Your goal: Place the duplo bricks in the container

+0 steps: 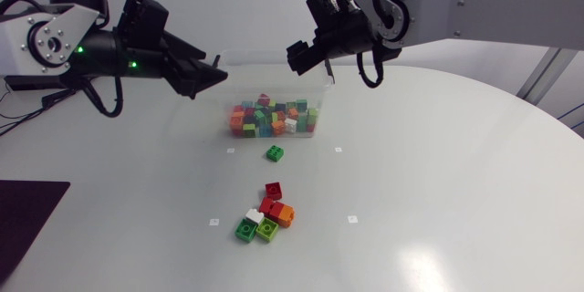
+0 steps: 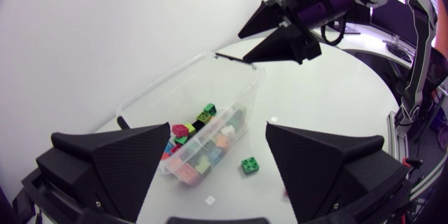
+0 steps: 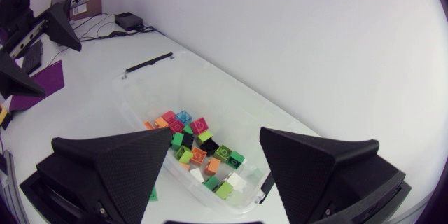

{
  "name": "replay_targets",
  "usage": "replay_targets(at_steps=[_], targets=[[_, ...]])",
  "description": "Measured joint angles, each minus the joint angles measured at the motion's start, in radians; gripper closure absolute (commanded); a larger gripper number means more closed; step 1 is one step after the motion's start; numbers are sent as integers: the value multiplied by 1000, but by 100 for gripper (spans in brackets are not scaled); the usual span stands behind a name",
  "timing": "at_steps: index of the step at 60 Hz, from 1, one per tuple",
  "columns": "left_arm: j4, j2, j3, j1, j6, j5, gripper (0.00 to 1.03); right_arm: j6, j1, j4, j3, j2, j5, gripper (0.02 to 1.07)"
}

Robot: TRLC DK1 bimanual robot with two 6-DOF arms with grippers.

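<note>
Mostly done, I'd say: most duplo bricks point(image 1: 272, 119) sit in the clear container point(image 1: 274, 78) at the counter's point(image 1: 438, 192) far side. A lone green brick point(image 1: 275, 153) lies just in front of it & a small cluster point(image 1: 265, 215) (red, white, orange, green) nearer, so approx. 7 left. Over the container's ends hang the left claw point(image 1: 212, 75) & right claw point(image 1: 310, 55), both spread wide, holding nothing.

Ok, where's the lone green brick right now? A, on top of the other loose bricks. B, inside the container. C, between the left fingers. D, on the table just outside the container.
D: the green brick lies alone on the table, between the container and the loose bricks.
</note>
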Motion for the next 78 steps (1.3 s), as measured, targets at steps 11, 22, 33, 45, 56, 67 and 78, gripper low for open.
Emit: replay_targets(at_steps=[11, 22, 33, 45, 56, 67, 78], targets=[[-71, -67, -137, -2, 58, -14, 8, -87, 34, -35, -115, -84, -40, 15], [-120, -98, -238, -42, 84, -78, 8, -161, 71, -107, -189, -90, -61, 12], [-156, -147, -319, -113, 86, -168, 9, -258, 116, -208, -220, -90, -77, 9], [-229, -159, -330, -183, 76, -222, 9, -376, 142, -267, -243, -77, -77, 7], [-253, -95, -330, -236, 42, -248, 9, -444, 159, -301, -242, -38, -77, 7], [-256, -25, -350, -289, 3, -261, 9, -512, 182, -350, -242, -8, -77, 7], [-260, 35, -368, -351, -43, -301, 9, -563, 188, -378, -242, 8, -77, 7]])
